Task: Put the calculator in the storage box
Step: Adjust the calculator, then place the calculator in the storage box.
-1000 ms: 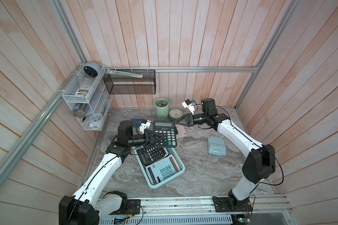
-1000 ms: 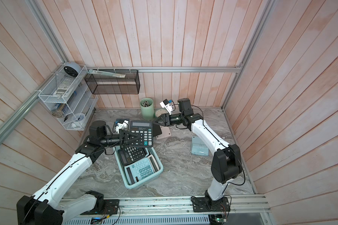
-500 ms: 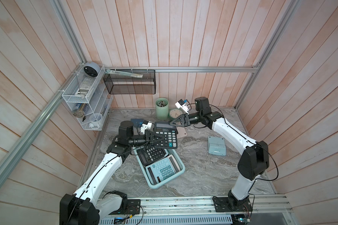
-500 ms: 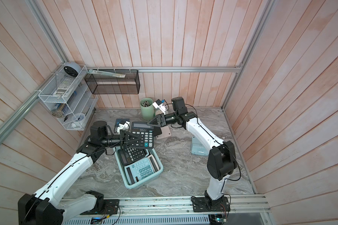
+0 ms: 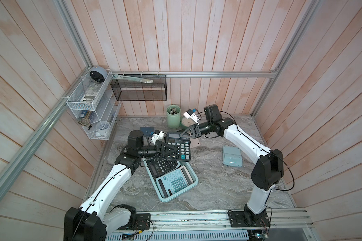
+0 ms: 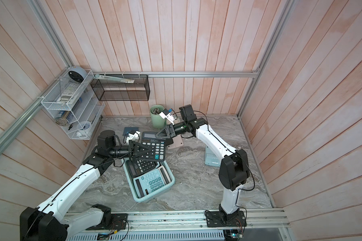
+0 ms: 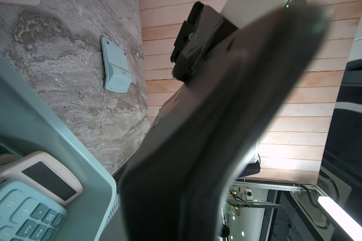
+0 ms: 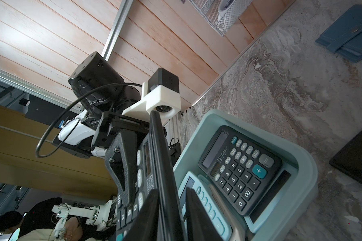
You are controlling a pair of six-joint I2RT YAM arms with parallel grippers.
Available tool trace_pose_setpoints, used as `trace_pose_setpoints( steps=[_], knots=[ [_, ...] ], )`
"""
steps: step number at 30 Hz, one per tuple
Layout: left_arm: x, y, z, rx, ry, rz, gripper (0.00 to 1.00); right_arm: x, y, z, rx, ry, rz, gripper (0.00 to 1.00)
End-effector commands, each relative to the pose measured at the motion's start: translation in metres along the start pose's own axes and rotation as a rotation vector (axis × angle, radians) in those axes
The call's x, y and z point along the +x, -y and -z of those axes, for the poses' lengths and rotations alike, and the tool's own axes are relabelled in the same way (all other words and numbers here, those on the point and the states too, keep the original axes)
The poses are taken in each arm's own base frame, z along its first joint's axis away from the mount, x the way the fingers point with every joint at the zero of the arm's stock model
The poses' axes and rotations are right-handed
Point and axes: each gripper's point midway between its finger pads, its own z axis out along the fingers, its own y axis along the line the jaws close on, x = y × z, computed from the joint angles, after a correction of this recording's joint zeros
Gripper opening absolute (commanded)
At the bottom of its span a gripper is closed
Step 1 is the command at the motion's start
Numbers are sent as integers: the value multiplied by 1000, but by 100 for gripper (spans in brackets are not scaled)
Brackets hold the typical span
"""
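Now, in both top views: the right gripper has come in, jaws narrowed astride the far edge of the black plastic desk calculator. The left gripper pinches it aloft at centre frame, above the aqua plastic storage box.
Left wrist: the calculator underside fills the centre.
Right wrist: cannot tell if the right jaws grip yet. Handover likely starting.
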Motion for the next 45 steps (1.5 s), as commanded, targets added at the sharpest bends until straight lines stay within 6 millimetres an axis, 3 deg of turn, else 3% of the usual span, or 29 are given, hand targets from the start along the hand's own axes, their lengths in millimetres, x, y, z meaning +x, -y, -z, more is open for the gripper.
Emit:
trace_pose_setpoints(
  steps=[1,7,11,14,17,21,27,32,37,45],
  knots=[
    [-3,2,0,10,16,-31,0,6,-15,-4,-47,-34,12,24],
    [-9,4,4,6,49,-41,3,5,-19,-2,-42,-27,29,8],
    [-16,-1,9,-11,86,-32,37,3,-17,-1,-19,-9,35,0],
    [-23,-8,18,-43,134,-24,61,-2,-14,3,10,22,37,0],
    [-31,-20,38,-126,219,-16,79,-8,-8,10,56,77,30,0],
    [-39,-42,81,-355,384,-36,100,-9,5,16,172,157,11,0],
    [-35,-62,141,-702,595,-71,100,0,28,23,349,312,-53,0],
    [-28,-75,171,-823,731,-70,100,9,34,21,496,447,-61,0],
    [-22,-98,174,-848,754,-23,100,18,34,0,629,515,-43,0],
    [-22,-123,152,-742,721,52,100,35,53,-27,745,563,-33,0]
  ],
)
